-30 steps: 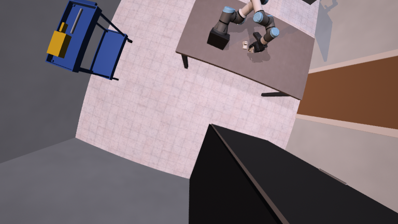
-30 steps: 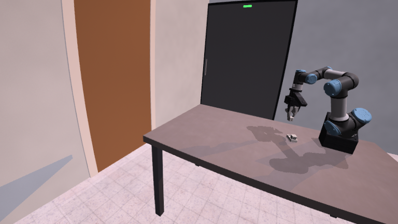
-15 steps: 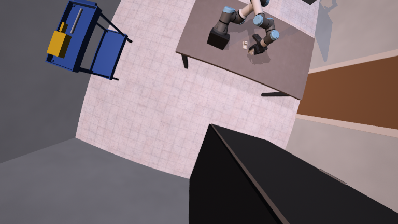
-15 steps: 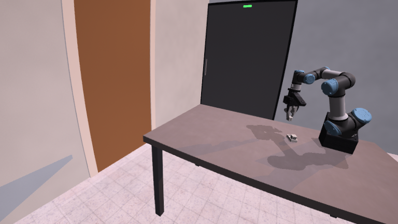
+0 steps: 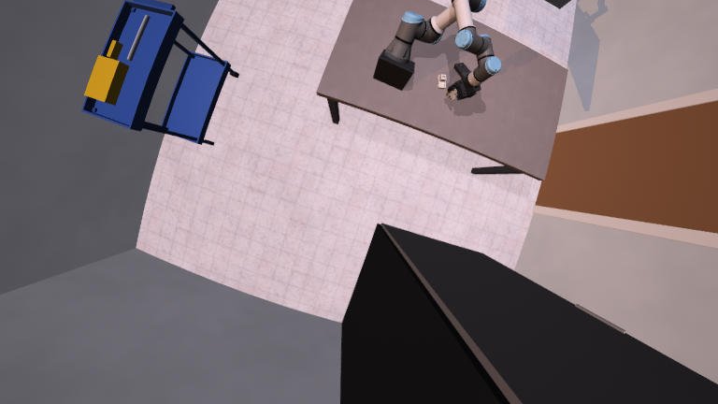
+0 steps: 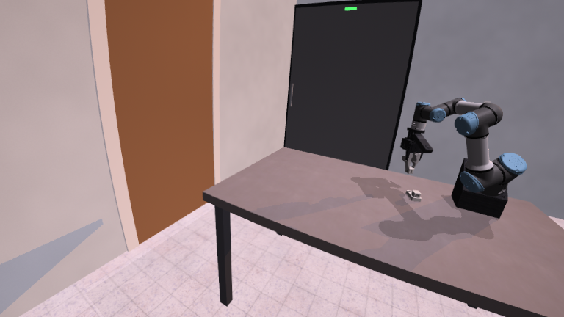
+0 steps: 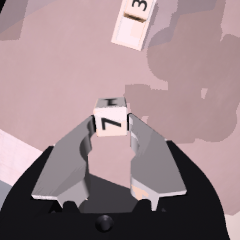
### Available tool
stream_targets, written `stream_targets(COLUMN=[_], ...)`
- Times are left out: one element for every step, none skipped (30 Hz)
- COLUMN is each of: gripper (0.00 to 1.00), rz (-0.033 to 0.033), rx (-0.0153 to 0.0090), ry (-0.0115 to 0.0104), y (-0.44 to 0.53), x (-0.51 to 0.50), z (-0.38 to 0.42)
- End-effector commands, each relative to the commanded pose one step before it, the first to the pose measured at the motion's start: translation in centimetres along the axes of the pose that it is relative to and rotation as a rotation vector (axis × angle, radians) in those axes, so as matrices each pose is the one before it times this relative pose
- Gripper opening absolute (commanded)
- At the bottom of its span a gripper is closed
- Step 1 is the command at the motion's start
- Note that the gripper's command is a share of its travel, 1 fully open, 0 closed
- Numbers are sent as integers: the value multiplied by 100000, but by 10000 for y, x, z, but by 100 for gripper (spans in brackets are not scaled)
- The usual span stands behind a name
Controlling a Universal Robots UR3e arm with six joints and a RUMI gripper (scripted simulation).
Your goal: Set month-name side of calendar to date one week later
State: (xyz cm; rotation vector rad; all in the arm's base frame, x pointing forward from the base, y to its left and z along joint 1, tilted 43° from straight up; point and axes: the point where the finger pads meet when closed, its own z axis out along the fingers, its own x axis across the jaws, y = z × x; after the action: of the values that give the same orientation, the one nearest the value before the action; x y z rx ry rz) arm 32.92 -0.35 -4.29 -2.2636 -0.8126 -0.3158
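Note:
My gripper (image 5: 452, 93) (image 6: 410, 169) (image 7: 112, 115) is shut on a white cube (image 7: 111, 129), held well above the table. In the wrist view this cube shows a black 7 lying sideways on the face toward the camera; a shaded face beyond it bears a dark mark only partly seen. The small white tray (image 7: 128, 36) (image 5: 441, 85) stands on the table, off to one side of the gripper. The other white cube (image 7: 138, 6) (image 5: 443, 77) (image 6: 416, 192) sits at one end of the tray, with a 3 on top; the other end is vacant. The month's name cannot be read.
The brown table (image 5: 365, 34) (image 6: 333, 213) carries the black robot base (image 5: 393, 70) (image 6: 478, 203) close to the tray. A blue cart (image 5: 193, 97) with a yellow box stands away from the table. A large black cabinet (image 5: 529, 314) (image 6: 349, 81) stands beyond the table.

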Motion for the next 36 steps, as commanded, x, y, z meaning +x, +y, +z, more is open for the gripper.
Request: stream_targets(gripper=[10, 10, 10, 10, 10, 10, 10, 10, 10, 10, 10, 10, 10, 10, 10, 10, 10, 10, 10, 10, 10, 10, 10, 10, 10, 10, 10, 10, 10, 10, 10, 10, 10, 10, 10, 10], rz=[-30, 0, 0, 0, 0, 0, 0, 0, 0, 0, 0, 0, 0, 0, 0, 0, 0, 0, 0, 0, 0, 0, 0, 0, 0, 0, 0, 0, 0, 0, 0, 0, 0, 0, 0, 0], rx=[-335, 0, 0, 0, 0, 0, 0, 0, 0, 0, 0, 0, 0, 0, 0, 0, 0, 0, 0, 0, 0, 0, 0, 0, 0, 0, 0, 0, 0, 0, 0, 0, 0, 0, 0, 0], ry=[39, 0, 0, 0, 0, 0, 0, 0, 0, 0, 0, 0, 0, 0, 0, 0, 0, 0, 0, 0, 0, 0, 0, 0, 0, 0, 0, 0, 0, 0, 0, 0, 0, 0, 0, 0], y=[1012, 20, 21, 22, 21, 21, 21, 20, 19, 17, 0, 0, 12, 15, 20, 5, 17, -1, 16, 6, 0, -1, -1, -1, 0, 0, 0, 0, 0, 0, 0, 0, 0, 0, 0, 0], x=[117, 12, 12, 13, 13, 13, 12, 12, 11, 11, 0, 0, 9, 9, 9, 6, 7, 4, 5, 3, 2, 1, 0, 0, 0, 0, 0, 0, 0, 0, 0, 0, 0, 0, 0, 0], z=[16056, 4612, 4838, 4949, 4944, 4885, 4773, 4609, 4398, 4141, 0, 0, 3844, 3513, 3154, 2772, 2379, 1978, 1588, 1210, 861, 553, 301, 117, 17, 0, 0, 0, 0, 0, 0, 0, 0, 0, 0, 0])
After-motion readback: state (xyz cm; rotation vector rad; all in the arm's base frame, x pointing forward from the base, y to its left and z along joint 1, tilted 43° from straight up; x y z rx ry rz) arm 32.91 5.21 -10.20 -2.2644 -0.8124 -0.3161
